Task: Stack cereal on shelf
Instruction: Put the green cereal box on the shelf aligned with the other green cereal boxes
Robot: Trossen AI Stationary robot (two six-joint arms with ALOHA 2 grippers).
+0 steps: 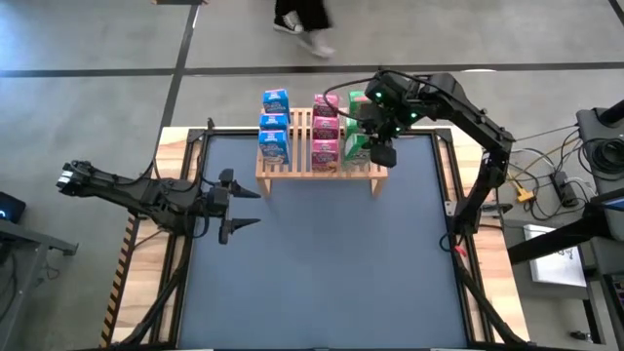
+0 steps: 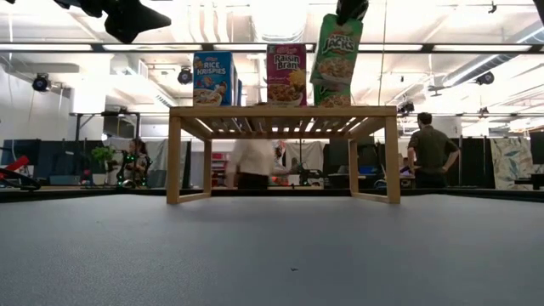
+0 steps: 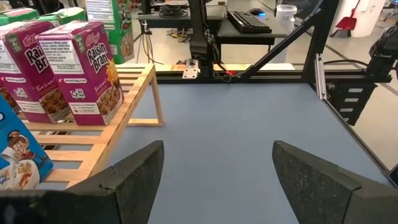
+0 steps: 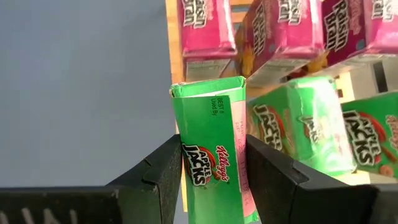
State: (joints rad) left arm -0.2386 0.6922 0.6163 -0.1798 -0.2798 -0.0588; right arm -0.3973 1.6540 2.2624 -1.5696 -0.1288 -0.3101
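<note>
The light-wood shelf [image 1: 322, 161] stands at the table's far middle. On its slats stand blue boxes [image 1: 275, 125] at the left, pink boxes [image 1: 326, 129] in the middle and two green boxes [image 4: 298, 124] at the right. My right gripper [image 1: 382, 148] is over the shelf's near right corner, shut on a third green box [image 2: 336, 59]. My left gripper [image 1: 239, 207] is open and empty above the table, left of the shelf. My right gripper pinches the green box between its two fingers [image 4: 163, 171], one on each broad face [image 4: 239, 180], at the box's upper end. The fingers come from above, pointing down. The box hangs tilted below them; its lower end [image 2: 333, 100] is above the slats.
Bare dark tabletop [image 1: 322, 263] lies in front of the shelf. A metal frame [image 1: 453, 195] runs along the table's edges. People [image 2: 432, 153] stand in the room beyond the far edge.
</note>
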